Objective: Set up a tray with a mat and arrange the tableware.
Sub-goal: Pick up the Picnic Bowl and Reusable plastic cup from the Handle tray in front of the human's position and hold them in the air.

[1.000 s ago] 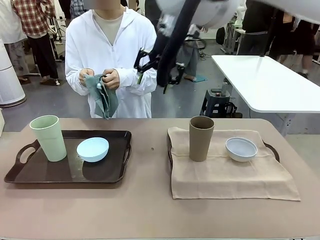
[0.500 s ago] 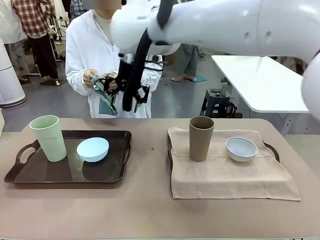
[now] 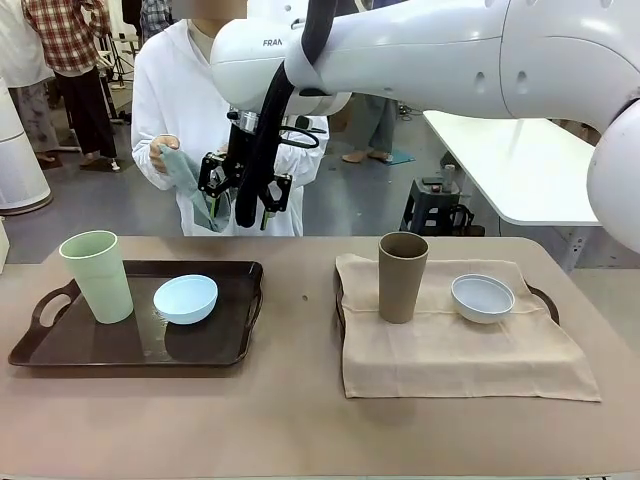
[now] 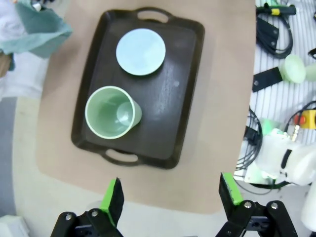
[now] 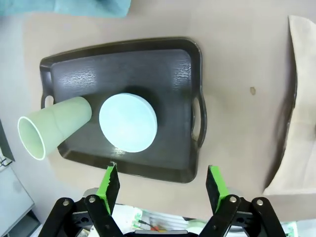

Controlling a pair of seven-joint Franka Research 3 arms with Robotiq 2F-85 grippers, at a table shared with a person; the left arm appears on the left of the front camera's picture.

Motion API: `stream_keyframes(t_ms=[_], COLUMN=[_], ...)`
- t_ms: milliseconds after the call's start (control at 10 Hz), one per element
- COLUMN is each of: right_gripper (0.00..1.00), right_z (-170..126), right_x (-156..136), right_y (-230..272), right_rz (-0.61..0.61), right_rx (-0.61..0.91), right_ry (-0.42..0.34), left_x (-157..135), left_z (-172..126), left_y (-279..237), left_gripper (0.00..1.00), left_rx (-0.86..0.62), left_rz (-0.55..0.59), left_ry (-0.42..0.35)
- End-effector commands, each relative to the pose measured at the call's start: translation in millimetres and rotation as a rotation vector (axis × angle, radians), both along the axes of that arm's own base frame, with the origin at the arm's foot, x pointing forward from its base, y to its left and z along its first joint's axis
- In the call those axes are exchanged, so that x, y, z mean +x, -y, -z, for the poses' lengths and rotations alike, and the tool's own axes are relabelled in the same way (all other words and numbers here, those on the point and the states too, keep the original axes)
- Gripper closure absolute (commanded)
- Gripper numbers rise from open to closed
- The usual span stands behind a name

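Tableware in two pairs on the table.
Green cup and blue bowl stand on the bare tray; brown cup and white bowl on the beige mat. Left gripper and right gripper hang above, jaws spread, empty.

Tableware upright in two pairs
The pale green tumbler and light blue bowl stand on the bare dark tray. The brown tumbler and whitish bowl stand on the beige mat.
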State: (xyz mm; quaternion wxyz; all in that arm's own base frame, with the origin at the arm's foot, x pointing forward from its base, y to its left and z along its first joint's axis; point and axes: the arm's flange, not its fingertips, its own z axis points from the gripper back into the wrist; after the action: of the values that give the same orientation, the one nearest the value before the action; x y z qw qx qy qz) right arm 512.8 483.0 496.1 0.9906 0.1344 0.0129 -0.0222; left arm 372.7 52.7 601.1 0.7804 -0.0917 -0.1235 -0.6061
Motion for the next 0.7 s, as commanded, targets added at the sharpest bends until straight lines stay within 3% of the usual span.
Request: stream_keyframes(t_ms=[0, 100, 300, 600], right_gripper=[0.09, 0.09, 0.09, 0.09], right_z=[-2, 0, 38, 83], right_x=[-2, 0, -2, 0], right_y=[2, 0, -22, -57], right_rz=[-0.002, 0.0, -0.016, -0.119], right_rx=[-0.01, 0.0, -0.082, -0.108], right_ry=[0.011, 0.0, 0.031, -0.013], left_x=[0, 0, 31, 56], left_z=[-1, 0, 13, 47], left_y=[-1, 0, 15, 10], left_gripper=[0.0, 0.0, 0.0, 0.0], left_rx=[-0.001, 0.0, -0.108, -0.174], left_rz=[-0.006, 0.0, 0.276, 0.433], left_ry=[-0.004, 0.0, 0.151, 0.107])
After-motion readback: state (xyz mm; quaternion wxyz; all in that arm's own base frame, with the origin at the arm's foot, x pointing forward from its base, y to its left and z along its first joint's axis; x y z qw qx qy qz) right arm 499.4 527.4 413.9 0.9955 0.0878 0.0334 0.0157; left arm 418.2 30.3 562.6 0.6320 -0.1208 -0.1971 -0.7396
